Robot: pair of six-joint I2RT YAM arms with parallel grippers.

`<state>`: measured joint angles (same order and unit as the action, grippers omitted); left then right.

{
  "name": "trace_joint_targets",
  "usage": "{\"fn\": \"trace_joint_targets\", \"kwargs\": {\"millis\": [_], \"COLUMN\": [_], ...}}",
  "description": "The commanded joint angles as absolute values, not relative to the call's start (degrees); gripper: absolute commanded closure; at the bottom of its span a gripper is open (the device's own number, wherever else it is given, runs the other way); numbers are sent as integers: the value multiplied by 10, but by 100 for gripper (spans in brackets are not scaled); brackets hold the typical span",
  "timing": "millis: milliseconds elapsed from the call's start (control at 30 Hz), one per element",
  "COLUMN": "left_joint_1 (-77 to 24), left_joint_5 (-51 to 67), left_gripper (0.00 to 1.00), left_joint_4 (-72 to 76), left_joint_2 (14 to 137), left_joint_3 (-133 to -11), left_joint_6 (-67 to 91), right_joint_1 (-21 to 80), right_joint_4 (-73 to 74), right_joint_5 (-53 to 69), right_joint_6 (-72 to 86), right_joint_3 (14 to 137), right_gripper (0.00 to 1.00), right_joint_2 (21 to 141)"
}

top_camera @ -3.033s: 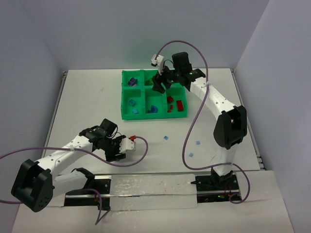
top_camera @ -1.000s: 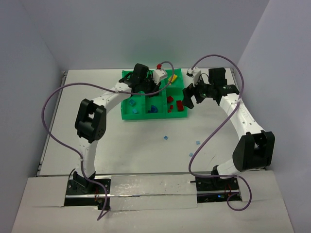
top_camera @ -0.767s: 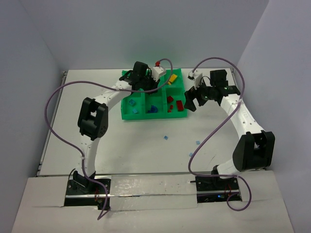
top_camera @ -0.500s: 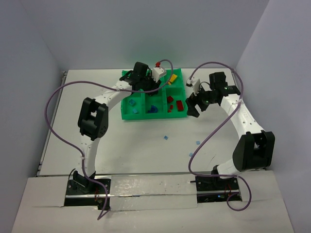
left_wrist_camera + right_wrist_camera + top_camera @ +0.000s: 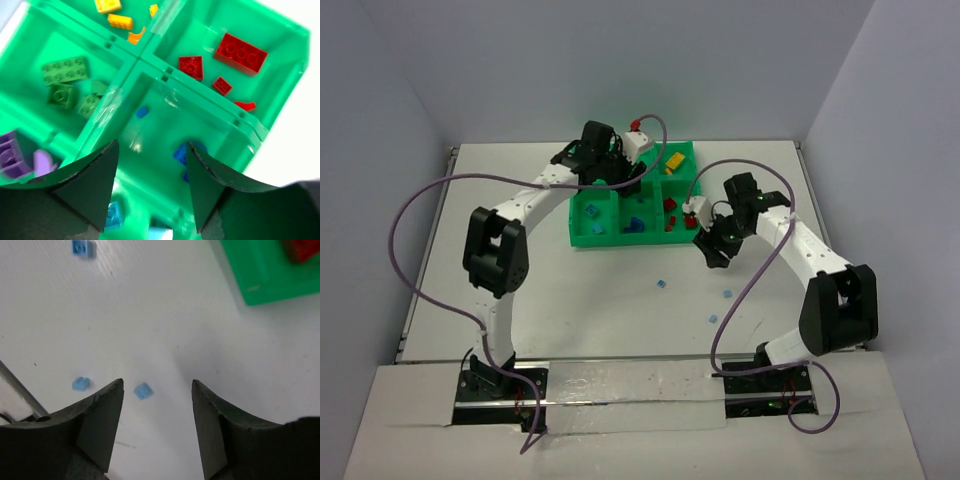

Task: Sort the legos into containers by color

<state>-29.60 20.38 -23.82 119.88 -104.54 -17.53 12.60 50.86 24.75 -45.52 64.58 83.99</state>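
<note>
Over the surface [image 5: 150,315], with right claw [image 5: 156,385] spread above a brick [image 5: 143,390], left claw [image 5: 152,146] spread too, risks flicking it away if off-centre.

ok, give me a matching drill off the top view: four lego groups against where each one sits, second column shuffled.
Things:
1. red legos
2. yellow legos
3. dark blue legos
4. loose light blue legos

Places:
a. on the table, outside the tray
b. near row, middle compartment
c. far row, right compartment
d. near row, right compartment

Pairs: 1-d, 2-c, 3-b, 4-a
</note>
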Motion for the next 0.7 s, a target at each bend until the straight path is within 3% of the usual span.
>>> {"fn": "trace_joint_targets", "kwargs": {"millis": [0,233,400,667], "left_joint_1": [-287,-268,-248,-229], "left_joint_5": [210,228,265,258], "left_gripper": [32,20,19,18], "left_joint_4": [-215,-188,-205,-198], "left_joint_2": [1092,1002,987,956], "left_joint_3": [-1011,-938,-945,-919], "left_joint_6": [-166,-128,-111,-104], "right_joint_1": [132,160,160,159], "right_joint_4": [560,561,544,485], "right_joint_5": [153,101,98,136], "right_joint_6": [-451,-473,-504,-624], "right_joint_3": [615,537,518,445], "right_gripper": [37,34,37,29], "right_joint_2": [802,769,789,746]}}
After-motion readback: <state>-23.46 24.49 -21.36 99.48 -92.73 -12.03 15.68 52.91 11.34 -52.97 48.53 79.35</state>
